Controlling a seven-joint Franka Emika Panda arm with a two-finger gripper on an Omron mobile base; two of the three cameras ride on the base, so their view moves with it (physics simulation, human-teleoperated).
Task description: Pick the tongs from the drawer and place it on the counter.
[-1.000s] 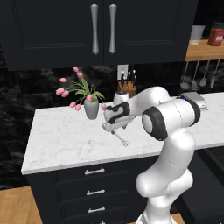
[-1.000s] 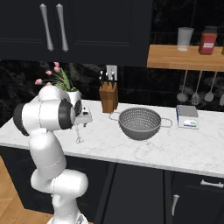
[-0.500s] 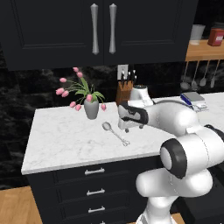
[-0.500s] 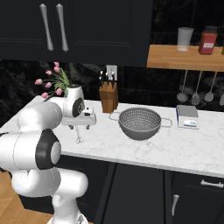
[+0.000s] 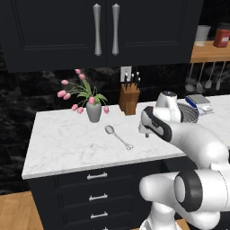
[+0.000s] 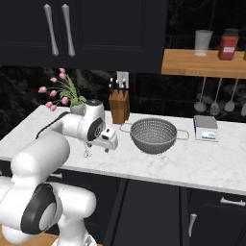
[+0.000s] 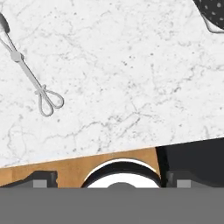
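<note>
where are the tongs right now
The tongs lie flat on the counter, in front of the flower vase and knife block, left of the hand in the left base view, apart from it.

One tongs [image 5: 118,137], one colander [image 6: 154,135], one knife block [image 6: 119,107], four hanging utensils [image 6: 215,106], one flower vase [image 5: 93,112].

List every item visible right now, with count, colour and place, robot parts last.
tongs: 1, silver, lying flat on the counter in front of the vase
counter: 1, white marble, atop dark cabinets
vase of tulips: 1, grey vase, pink flowers, back of counter
knife block: 1, wooden, against the wall
colander: 1, grey mesh, mid-counter
wooden shelf: 1, on the wall, carrying a cup and a red jar
utensils: several, grey, hanging under the shelf
gripper: 1, above the counter right of the tongs, holding nothing
</note>
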